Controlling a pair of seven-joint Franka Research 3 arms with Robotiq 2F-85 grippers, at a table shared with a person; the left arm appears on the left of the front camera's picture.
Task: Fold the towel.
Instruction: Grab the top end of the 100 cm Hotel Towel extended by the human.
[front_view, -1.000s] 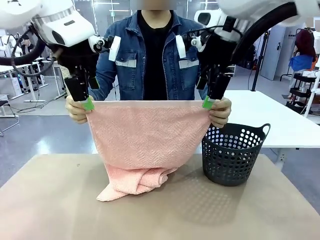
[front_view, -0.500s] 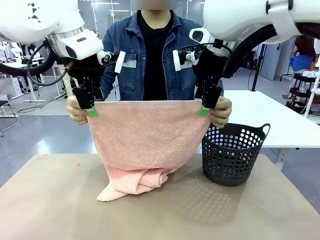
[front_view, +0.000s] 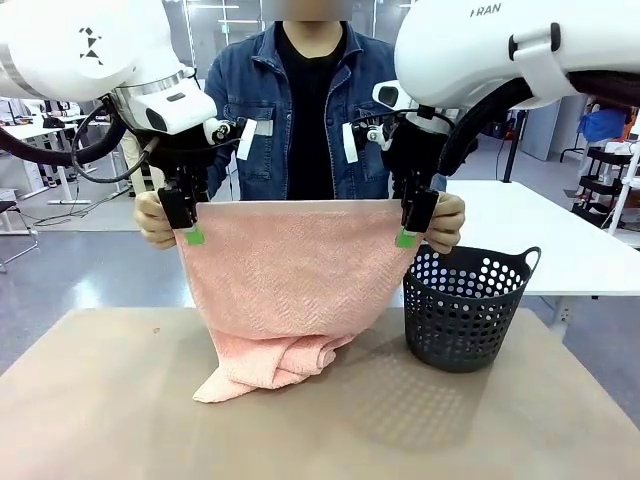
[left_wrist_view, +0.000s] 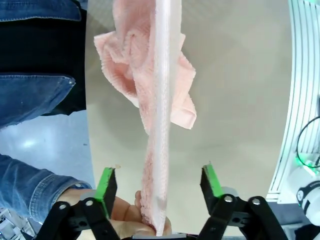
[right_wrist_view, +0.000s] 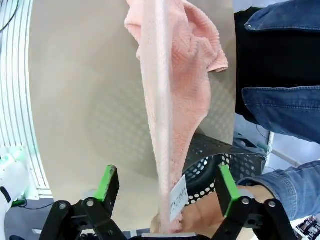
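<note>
Tabletop below, left tool and right tool point down, gaping astride the towel.

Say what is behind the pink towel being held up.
The person stands behind the towel, holding its top corners with one hand and the other hand. The towel covers their waist and part of the table's far edge.

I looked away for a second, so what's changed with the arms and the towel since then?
The left gripper and right gripper came down and slightly inward, fingers open astride the top corners of the towel; nothing gripped yet. The person's hands, the towel and the basket stayed put.
</note>
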